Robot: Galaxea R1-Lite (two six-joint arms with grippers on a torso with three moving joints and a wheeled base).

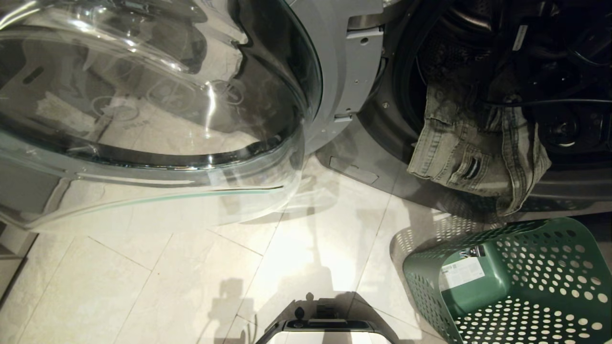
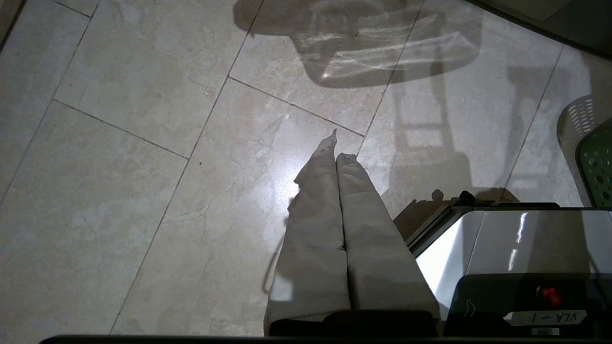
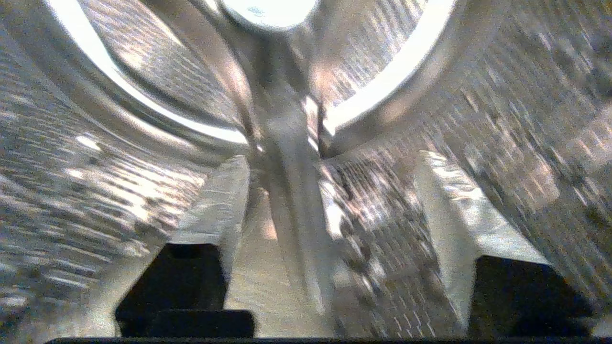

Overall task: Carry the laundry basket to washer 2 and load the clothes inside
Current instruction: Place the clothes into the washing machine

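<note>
Olive-grey jeans [image 1: 471,153] hang half out of the washer opening [image 1: 430,95] at the upper right of the head view, waistband and a pocket draped over the lower door seal, legs trailing down toward the floor. Upper part of the garment sits inside the dark drum mouth. Right arm [image 1: 540,57] reaches into the drum above the jeans, dark, with cables showing; its tip is hidden in the head view.

Right wrist view looks inside the perforated steel drum [image 3: 95,181], a raised paddle rib [image 3: 291,191] running up the centre. Right gripper [image 3: 334,200] has its fingers [image 3: 217,205] spread wide apart, one at lower left and one at lower right of that frame, nothing between them, no cloth pinched.

Green laundry basket [image 1: 526,282] stands at the lower right of the head view, upright on the floor, holed walls and a white label on its base visible, just below the hanging jeans, not touching them. No clothes are visible inside.

Washer door [image 1: 153,105], clear bulged glass, swung open, fills the upper left of the head view. Pale tiled floor [image 1: 191,286] spreads below it.

Left gripper [image 2: 337,148] hangs over the floor in the left wrist view, cloth-covered fingers pressed together, empty. Robot base [image 2: 502,248] sits at the lower right of that frame, green basket edge at the right border.
</note>
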